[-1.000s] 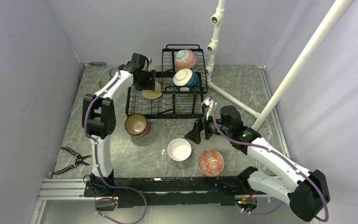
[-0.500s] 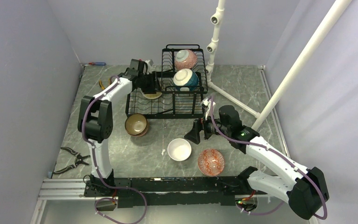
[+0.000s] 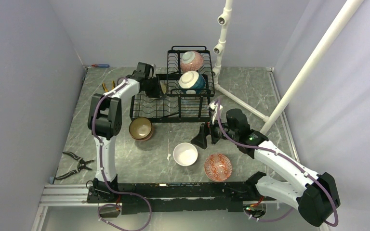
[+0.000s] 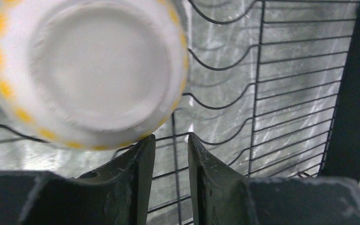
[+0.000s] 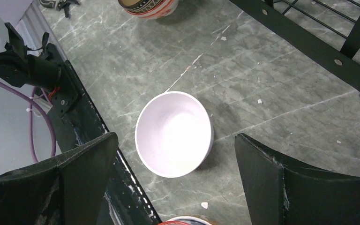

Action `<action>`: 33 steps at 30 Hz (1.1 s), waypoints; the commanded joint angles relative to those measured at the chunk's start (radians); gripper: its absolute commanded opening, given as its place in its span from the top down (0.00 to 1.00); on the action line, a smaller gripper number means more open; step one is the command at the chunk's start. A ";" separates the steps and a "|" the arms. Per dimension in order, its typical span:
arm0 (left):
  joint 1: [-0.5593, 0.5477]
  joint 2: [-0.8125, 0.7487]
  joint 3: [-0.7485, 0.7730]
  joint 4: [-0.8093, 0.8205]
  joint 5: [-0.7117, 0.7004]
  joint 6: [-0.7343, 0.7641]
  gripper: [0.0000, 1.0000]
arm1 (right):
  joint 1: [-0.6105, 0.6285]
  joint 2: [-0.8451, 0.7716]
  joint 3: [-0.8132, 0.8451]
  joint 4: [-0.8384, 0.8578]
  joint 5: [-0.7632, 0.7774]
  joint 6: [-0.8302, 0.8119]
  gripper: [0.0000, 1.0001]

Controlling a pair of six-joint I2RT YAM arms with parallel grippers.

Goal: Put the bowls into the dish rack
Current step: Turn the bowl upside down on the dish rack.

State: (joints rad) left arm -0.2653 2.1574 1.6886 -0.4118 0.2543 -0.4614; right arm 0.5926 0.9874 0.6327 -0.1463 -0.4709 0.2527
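The left fingers (image 4: 171, 137) reach in over the left end of the dish rack (image 3: 183, 107). They stand slightly apart, with only a rack wire showing through the narrow gap and nothing held. Just above them a cream bowl with yellow dots (image 4: 84, 70) sits among the wires of the slotted base, its foot turned toward the wrist camera. One fingertip lies right under its rim; I cannot tell whether they touch. To the right of this bowl the slots run bare up to the rack's black end bar. In the raised basket (image 3: 189, 47) a pink bowl (image 3: 191, 60) and a teal-and-white bowl (image 3: 191, 82) rest upside down. The right fingers (image 5: 176, 136) are spread wide, empty, hanging over a white bowl (image 3: 185, 154). That bowl stands upright on the tabletop (image 3: 125, 159), between the rack's front edge and the arms' base rail, with bare stone all round it. A brown bowl (image 3: 140, 129) sits just off the rack's near left corner. A red-patterned bowl (image 3: 218, 167) lies close to the rail.
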 commanded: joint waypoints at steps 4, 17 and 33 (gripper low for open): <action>0.087 -0.011 0.018 0.001 -0.069 -0.005 0.65 | 0.001 -0.001 0.035 0.017 0.010 -0.019 0.00; 0.115 -0.183 -0.079 0.037 -0.019 0.032 0.53 | 0.000 0.014 0.025 0.030 0.013 -0.015 0.00; 0.115 -0.926 -0.698 0.109 0.050 -0.045 0.19 | 0.000 0.042 -0.001 0.037 0.007 0.018 0.00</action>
State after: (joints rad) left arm -0.1474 1.3483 1.0946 -0.2863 0.2703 -0.4713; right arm 0.5926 1.0225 0.6327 -0.1493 -0.4713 0.2558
